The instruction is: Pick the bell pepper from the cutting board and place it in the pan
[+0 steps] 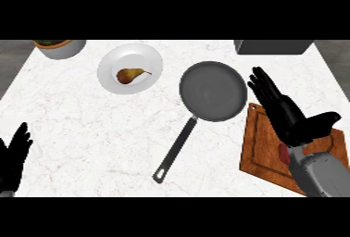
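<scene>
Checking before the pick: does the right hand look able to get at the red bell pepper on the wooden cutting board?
Probably yes. The open right hand hangs over the wooden cutting board, and the red bell pepper, mostly hidden beneath its wrist, has nothing beside it.

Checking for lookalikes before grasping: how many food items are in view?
2: a pear on the plate; a red bell pepper on the cutting board, mostly under the right forearm, which may hide more.

Head view — steeply down onto the counter [89,129].
</scene>
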{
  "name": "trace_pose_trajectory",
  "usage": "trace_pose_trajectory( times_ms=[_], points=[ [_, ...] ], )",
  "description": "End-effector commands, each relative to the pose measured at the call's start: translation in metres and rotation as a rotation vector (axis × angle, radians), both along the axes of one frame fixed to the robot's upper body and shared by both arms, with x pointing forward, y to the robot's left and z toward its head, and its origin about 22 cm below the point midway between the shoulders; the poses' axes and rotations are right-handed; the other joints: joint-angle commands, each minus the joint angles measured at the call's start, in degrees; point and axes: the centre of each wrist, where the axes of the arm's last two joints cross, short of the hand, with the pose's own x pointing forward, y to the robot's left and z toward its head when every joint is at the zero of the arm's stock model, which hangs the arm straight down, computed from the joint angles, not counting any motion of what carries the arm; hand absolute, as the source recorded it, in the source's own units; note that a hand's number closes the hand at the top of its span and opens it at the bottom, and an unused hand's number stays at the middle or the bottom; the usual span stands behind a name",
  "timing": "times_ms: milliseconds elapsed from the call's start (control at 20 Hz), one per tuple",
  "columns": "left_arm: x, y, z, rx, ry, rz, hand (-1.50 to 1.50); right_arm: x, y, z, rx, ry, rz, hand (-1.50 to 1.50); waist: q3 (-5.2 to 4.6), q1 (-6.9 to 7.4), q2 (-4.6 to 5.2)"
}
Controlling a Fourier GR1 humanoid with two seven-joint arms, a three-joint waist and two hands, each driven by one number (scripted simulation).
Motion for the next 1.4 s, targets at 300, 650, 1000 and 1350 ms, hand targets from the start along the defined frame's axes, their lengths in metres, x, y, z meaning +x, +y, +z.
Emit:
trace_pose_trajectory(
  times_ms=[300,650,1000,1350],
  points=[
    [0.054,-0.076,0.057,-0.228,-0.341,-0.261,0.00,0.007,-0.108,0.088,-0.513,-0.238,-0.010,1.50,-0.07,-2.92,0.46],
    [0.054,-0.087,0.065,-0.234,-0.377,-0.274,0.00,-0.063,-0.203,0.070,-0.721,-0.389,-0.101,-1.50,0.32,-3.73,0.69],
    [0.055,-0.096,0.065,-0.252,-0.354,-0.292,0.00,-0.090,-0.205,0.098,-0.968,-0.459,0.001,-1.50,0.13,-1.50,0.90],
    [0.061,-0.111,0.068,-0.273,-0.360,-0.325,0.00,-0.073,-0.173,0.127,-1.239,-0.354,0.077,-1.50,0.11,0.53,1.37]
  ],
)
